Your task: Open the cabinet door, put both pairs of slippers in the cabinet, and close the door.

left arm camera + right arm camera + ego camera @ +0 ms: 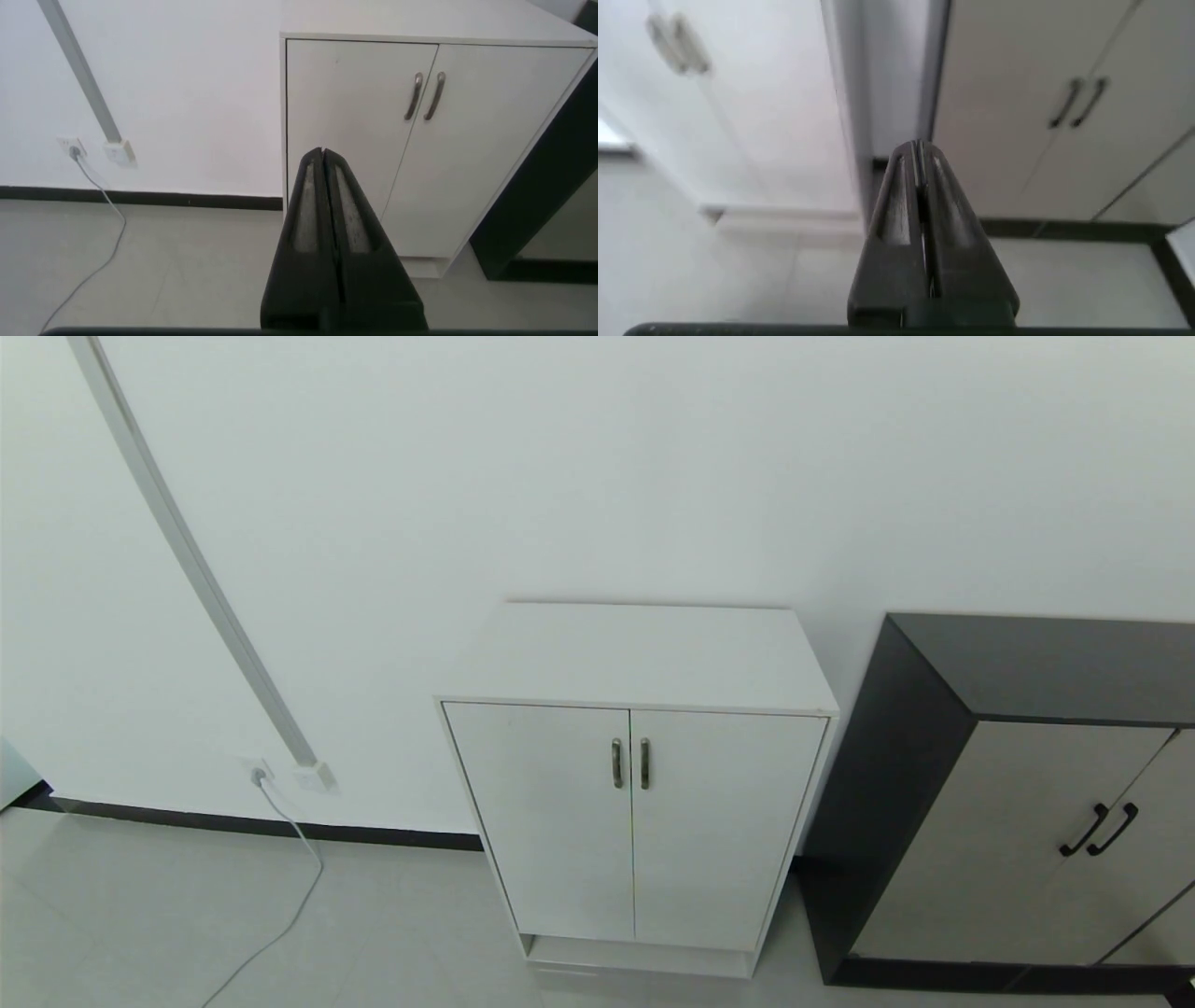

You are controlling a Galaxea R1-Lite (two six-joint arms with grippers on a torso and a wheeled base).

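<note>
A white two-door cabinet (635, 821) stands against the wall with both doors closed and two metal handles (630, 763) at the centre seam. The left wrist view has the cabinet (439, 140) ahead, with my left gripper (322, 154) shut, empty, and held short of the left door. In the right wrist view my right gripper (920, 149) is shut and empty, pointing at the gap between the white cabinet (738, 103) and a dark cabinet.
A dark cabinet (1008, 803) with grey doors and black handles stands close on the white cabinet's right. A wall socket (257, 772) with a white cable (299, 896) trailing over the grey floor lies to the left. A grey conduit (177, 541) runs up the wall.
</note>
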